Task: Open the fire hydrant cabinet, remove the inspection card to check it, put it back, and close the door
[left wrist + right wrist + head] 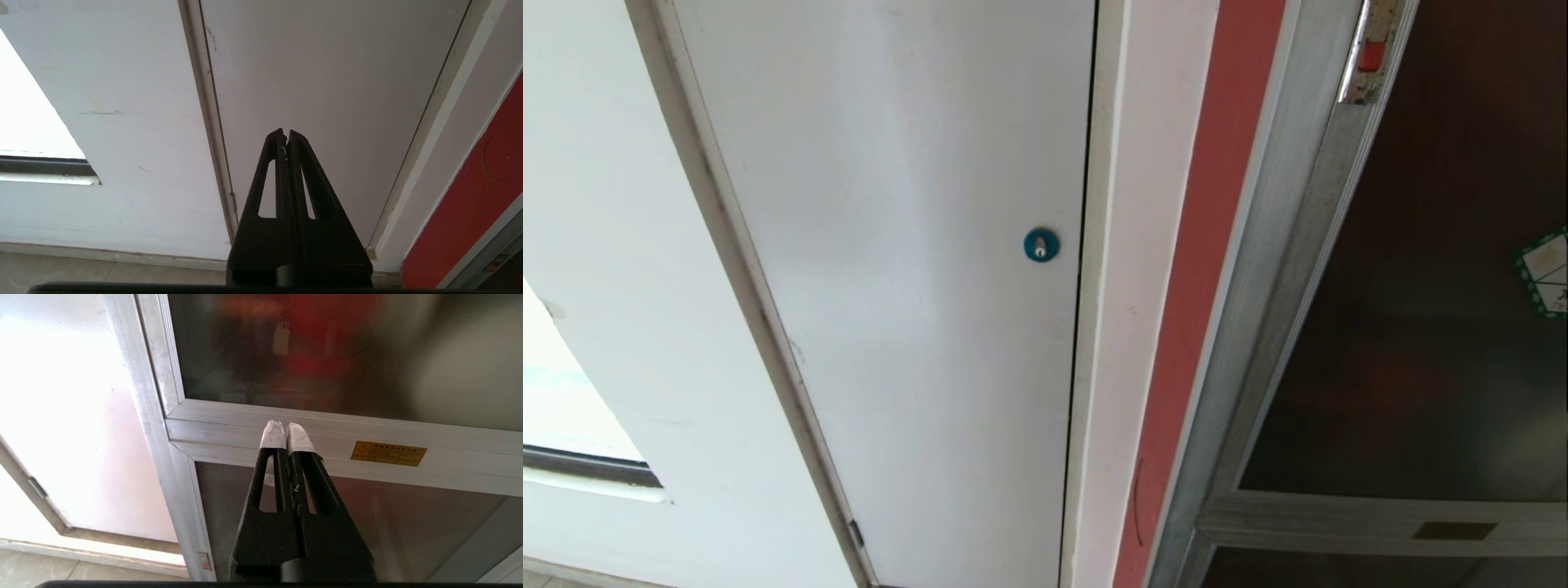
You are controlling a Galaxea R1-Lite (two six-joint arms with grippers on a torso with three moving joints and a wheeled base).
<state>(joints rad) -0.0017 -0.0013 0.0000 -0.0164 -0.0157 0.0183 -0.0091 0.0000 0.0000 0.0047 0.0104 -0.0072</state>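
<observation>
Nearest the lens in each wrist view is one black hand: the left hand (285, 134) has its two fingers pressed together on nothing, in front of the one plain white panel (907, 245); the right hand (287, 430), its two fingertips (273, 435) wrapped in white, is likewise closed and empty, in front of the silver crossbar (367, 433) of the fire hydrant cabinet (1262, 269). From the left in the head view come a white wall (613, 261), the white panel with its one blue round lock (1041, 245), a red strip (1209, 245), then the cabinet frame. The door (1437, 310), one dark glass pane, is shut, with one red latch (1370, 55) on its left edge and one green-bordered sticker (1545, 271) at its right. One yellow label (388, 453) sits on the crossbar.
</observation>
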